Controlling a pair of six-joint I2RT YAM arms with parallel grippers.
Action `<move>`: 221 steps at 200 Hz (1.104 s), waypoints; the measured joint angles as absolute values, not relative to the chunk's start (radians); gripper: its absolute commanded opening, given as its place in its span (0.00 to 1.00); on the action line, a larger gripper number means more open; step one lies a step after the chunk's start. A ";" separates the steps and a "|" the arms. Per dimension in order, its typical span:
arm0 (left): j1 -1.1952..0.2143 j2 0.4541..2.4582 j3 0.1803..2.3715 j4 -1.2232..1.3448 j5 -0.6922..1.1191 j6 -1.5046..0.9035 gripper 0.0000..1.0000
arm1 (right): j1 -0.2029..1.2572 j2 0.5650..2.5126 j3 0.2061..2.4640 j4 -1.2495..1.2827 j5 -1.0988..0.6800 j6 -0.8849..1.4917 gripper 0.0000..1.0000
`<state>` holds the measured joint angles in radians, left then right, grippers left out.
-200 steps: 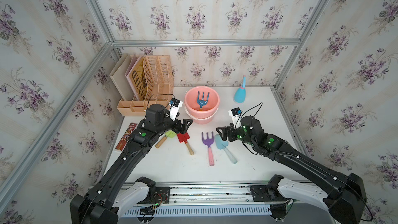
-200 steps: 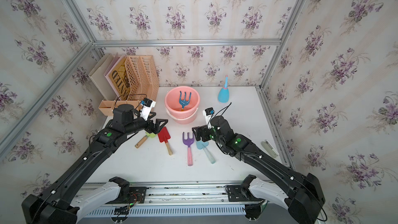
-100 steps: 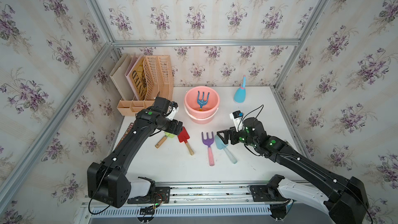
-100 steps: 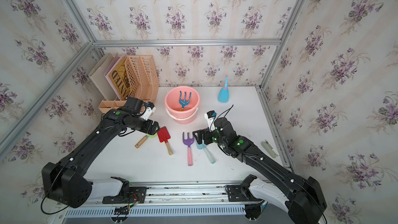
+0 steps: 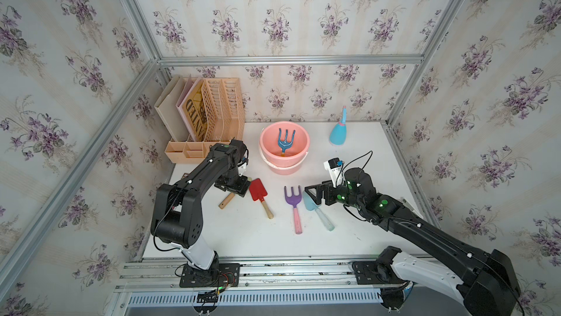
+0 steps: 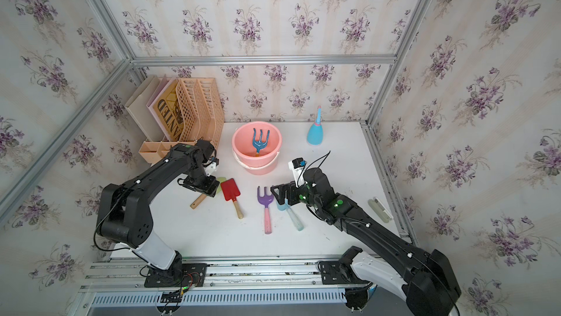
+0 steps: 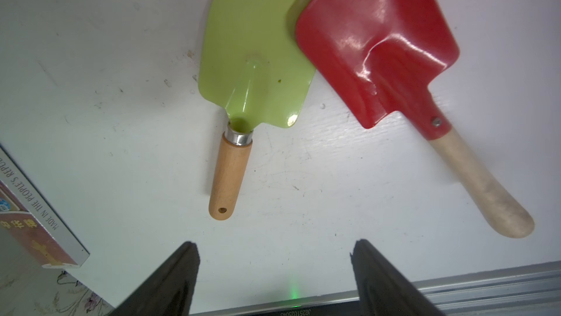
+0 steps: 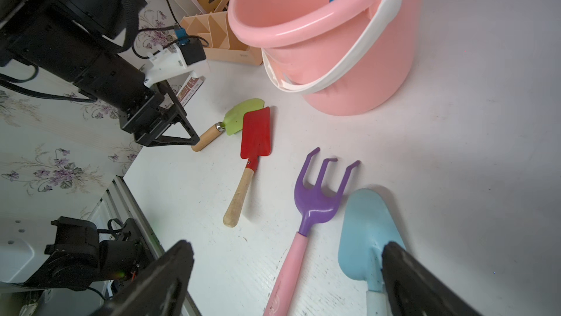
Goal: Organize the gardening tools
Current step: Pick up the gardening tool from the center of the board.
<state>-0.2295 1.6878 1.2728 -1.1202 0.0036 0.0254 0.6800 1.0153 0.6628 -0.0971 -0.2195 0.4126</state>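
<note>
Blue fork [image 5: 285, 142] already stands in the pink bucket [image 5: 263, 150]; we take the bucket as the collecting place. Lime spade [image 7: 255, 56] and red spade [image 7: 376, 44] lie flat on the counter [image 7: 303, 177], red blade overlapping lime. Left fingers [image 7: 170, 278] hang near the lime handle's end, apart, holding nothing. Purple fork [image 8: 315, 199] and light-blue trowel [image 8: 364, 232] lie side by side. Right fingers [image 8: 158, 278] are wide apart and empty; one sits over the trowel's neck, and we cannot tell whether it makes contact.
</note>
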 measured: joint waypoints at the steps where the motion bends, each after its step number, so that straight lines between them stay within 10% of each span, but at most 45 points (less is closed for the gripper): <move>1: -0.229 1.689 1.273 -1.121 0.002 0.025 0.79 | 0.680 1.015 0.663 -0.097 -0.220 0.413 1.00; 221: -0.203 1.939 1.264 -0.956 -0.076 0.072 0.28 | 0.632 0.936 0.637 -0.081 -0.219 0.420 1.00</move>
